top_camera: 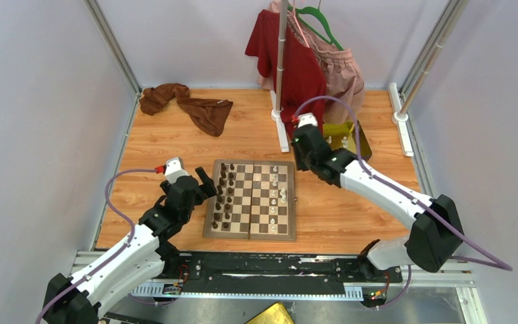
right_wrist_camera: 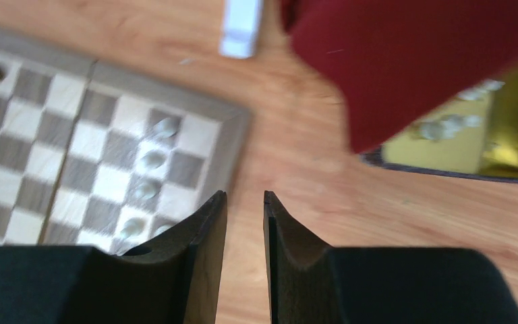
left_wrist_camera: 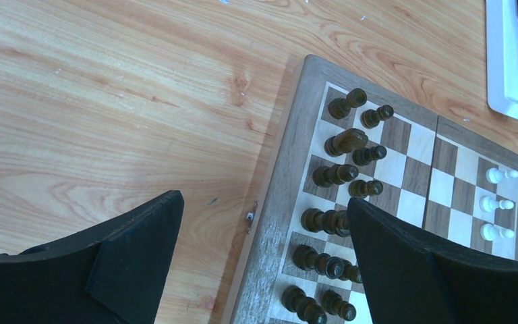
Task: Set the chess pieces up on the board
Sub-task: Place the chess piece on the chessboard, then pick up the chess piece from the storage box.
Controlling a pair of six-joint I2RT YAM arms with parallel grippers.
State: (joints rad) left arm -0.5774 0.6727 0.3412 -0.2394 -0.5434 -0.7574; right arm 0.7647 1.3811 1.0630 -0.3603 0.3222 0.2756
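Observation:
The wooden board [top_camera: 250, 233] lies at the table's middle. Dark brown pieces [top_camera: 226, 194] stand in two files along its left side and show close up in the left wrist view [left_wrist_camera: 340, 174]. A few cream-white pieces [top_camera: 278, 196] stand on its right half, also seen in the wrist views [left_wrist_camera: 498, 202] [right_wrist_camera: 150, 162]. My left gripper [top_camera: 206, 181] is open and empty over the board's left border [left_wrist_camera: 263, 199]. My right gripper [top_camera: 302, 160] hangs off the board's far right corner, its jaws a narrow gap apart with nothing between them [right_wrist_camera: 245, 196].
A gold tray [top_camera: 361, 145] with several white pieces [right_wrist_camera: 448, 126] sits behind the right arm. A clothes stand with a red garment [top_camera: 297, 61] and a pink one [top_camera: 342, 67] rises at the back. A brown cloth [top_camera: 189, 104] lies back left.

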